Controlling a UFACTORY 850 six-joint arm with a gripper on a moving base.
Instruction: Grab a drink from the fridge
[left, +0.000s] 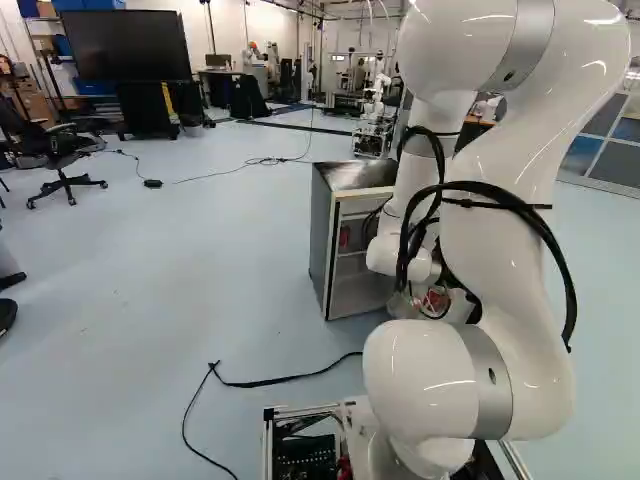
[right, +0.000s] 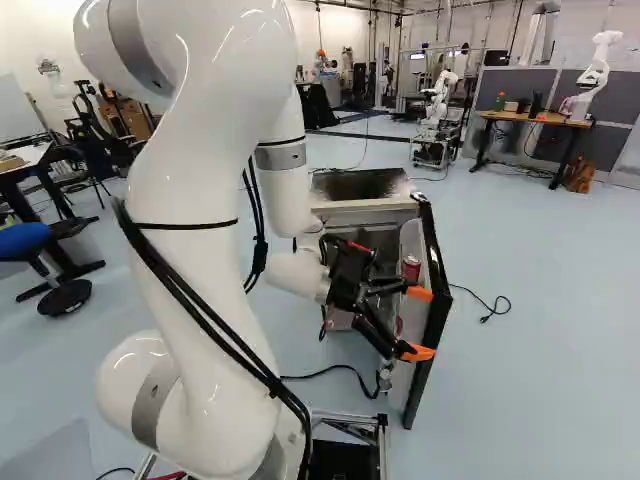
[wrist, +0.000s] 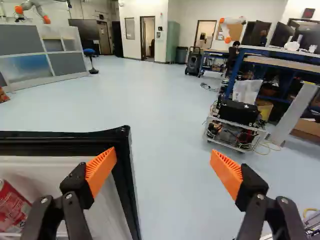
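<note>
a red drink can (right: 411, 268) sits in the shelf on the inner face of the open fridge door (right: 434, 262), looking upright in the right base view; in the wrist view only part of it shows, outside the gripper's spread, beside one finger. it is probably thin metal: if full, modestly heavy and fairly firm; if empty, light and easily dented. its smooth wall may slip, more so if cold and damp, so the ridged orange pads (wrist: 100, 171) would do best pressed flat and level on opposite sides around the middle, firmly but without crushing. the shelf's front may hide the lower part, making a lift straight up clear of it the safer way out. around it, the gripper (wrist: 163, 167) is spread wide with nothing in its hold, one finger over the door's edge region; whether it touches the door, i cannot tell. beyond the door stands the fridge (left: 322, 235) on the floor (left: 230, 290), dark-topped, its front open.
</note>
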